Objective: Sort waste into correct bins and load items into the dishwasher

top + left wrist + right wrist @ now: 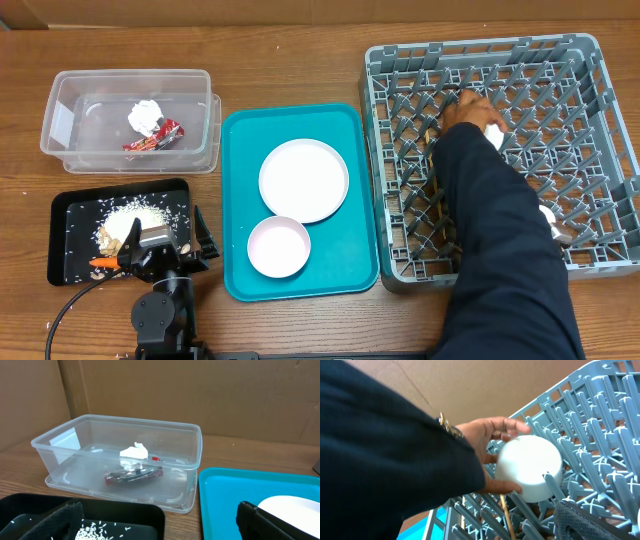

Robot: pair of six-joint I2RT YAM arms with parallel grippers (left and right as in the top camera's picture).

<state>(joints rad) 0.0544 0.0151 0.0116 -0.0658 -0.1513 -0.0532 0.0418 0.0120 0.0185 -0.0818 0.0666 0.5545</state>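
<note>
A person's dark-sleeved arm (pixel 495 210) reaches into the grey dish rack (pixel 600 90). The hand holds a small white cup (pixel 530 467) among the pegs; the cup also shows in the overhead view (pixel 494 138). A wooden chopstick (pixel 507 517) lies in the rack below it. Only one finger of my right gripper (pixel 585 522) shows, far to the right, with nothing in it. My left gripper (pixel 167 242) is open and empty over the black tray (pixel 70 205), which holds pale scraps (pixel 130 218) and a carrot (pixel 102 262). The clear tub (pixel 60 120) holds the white tissue (pixel 145 116) and red wrapper (pixel 153 139).
A teal tray (pixel 240 200) in the middle carries a large white plate (pixel 304 180) and a smaller pale pink bowl (pixel 279 246). The person's arm covers the rack's lower middle and most of my right arm. A black cable (pixel 60 310) runs by the left arm's base.
</note>
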